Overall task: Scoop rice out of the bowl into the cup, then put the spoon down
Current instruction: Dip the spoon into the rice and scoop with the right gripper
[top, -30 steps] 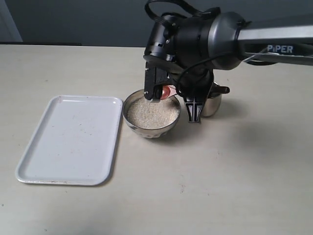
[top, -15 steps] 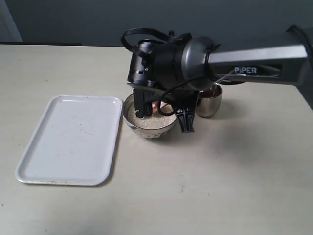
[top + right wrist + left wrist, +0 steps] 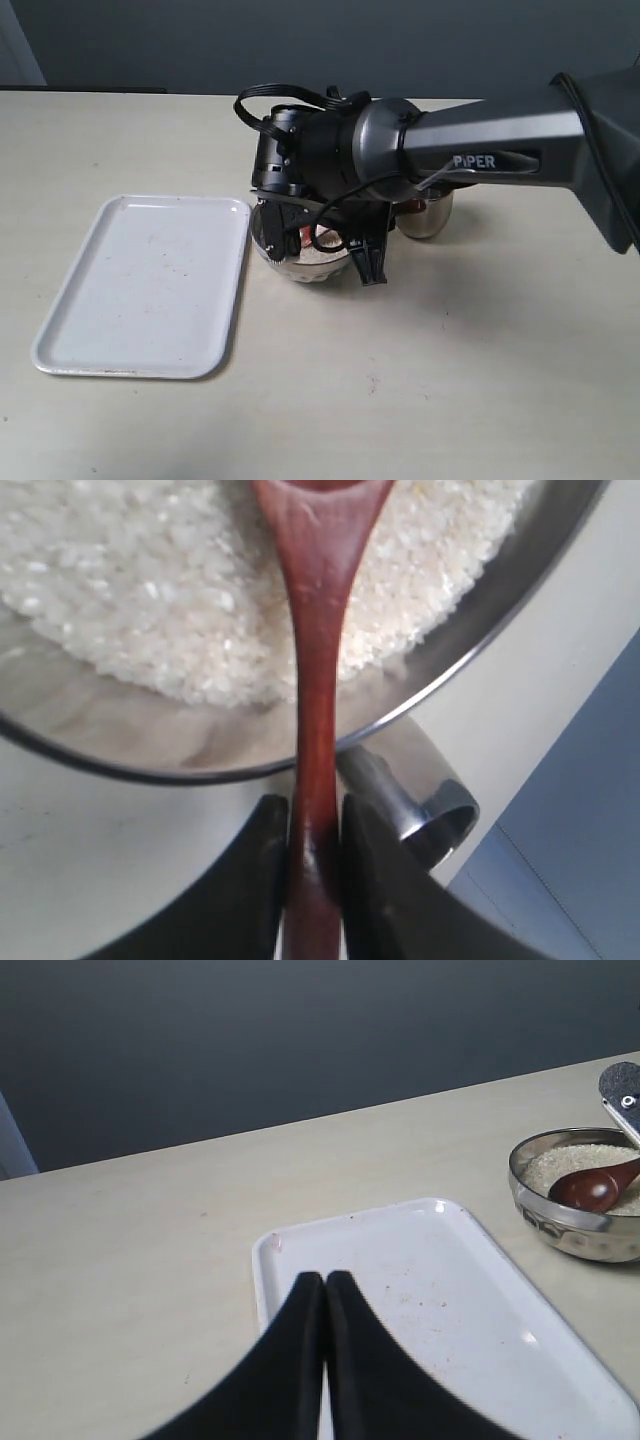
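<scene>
The right arm's fingers (image 3: 375,880) are closed tight on the thin handle of the spoon (image 3: 318,660), close to its end. The scoop lies on the rice (image 3: 150,590) inside the bowl (image 3: 480,670). The left arm's fingers (image 3: 300,1360) are pressed together with nothing between them, short of the white tray (image 3: 450,1290) and well apart from the work. The cup (image 3: 428,215) stands just beside the bowl on the desk (image 3: 450,380), partly hidden by the right arm.

Probably 3 things could go wrong:
1. The handle crosses low over the bowl's rim. If the arm goes lower, the handle may press on the rim and tip or push the bowl.
2. The handle is thin, so a loaded scoop may turn in the grip and drop grains.
3. The cup's mouth is narrow, so a small error in aim would put rice on the desk, and the bulky wrist could knock the cup.
</scene>
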### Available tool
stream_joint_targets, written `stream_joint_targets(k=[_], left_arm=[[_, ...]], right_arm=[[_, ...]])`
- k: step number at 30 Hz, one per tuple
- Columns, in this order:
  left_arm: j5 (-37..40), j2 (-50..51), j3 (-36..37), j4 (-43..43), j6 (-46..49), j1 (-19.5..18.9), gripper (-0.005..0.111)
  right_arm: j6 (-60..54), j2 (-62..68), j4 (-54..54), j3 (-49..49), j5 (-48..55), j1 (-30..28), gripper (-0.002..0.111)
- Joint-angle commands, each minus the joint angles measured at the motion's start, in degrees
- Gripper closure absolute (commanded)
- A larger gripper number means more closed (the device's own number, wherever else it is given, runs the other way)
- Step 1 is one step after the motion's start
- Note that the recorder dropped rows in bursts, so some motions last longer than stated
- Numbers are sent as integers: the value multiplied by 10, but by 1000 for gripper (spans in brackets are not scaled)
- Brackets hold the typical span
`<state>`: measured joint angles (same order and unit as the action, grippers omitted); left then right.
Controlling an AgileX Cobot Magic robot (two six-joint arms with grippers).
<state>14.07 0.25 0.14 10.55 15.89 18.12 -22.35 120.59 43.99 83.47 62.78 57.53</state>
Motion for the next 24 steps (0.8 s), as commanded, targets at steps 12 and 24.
stream_joint_targets(k=[12, 24], left_arm=[[-6, -2, -1, 0, -3, 3, 106], [-6, -2, -1, 0, -3, 3, 106]], right_arm=[[-31, -2, -44, 3, -4, 2, 109], [-31, -25, -70, 3, 10, -10, 109]])
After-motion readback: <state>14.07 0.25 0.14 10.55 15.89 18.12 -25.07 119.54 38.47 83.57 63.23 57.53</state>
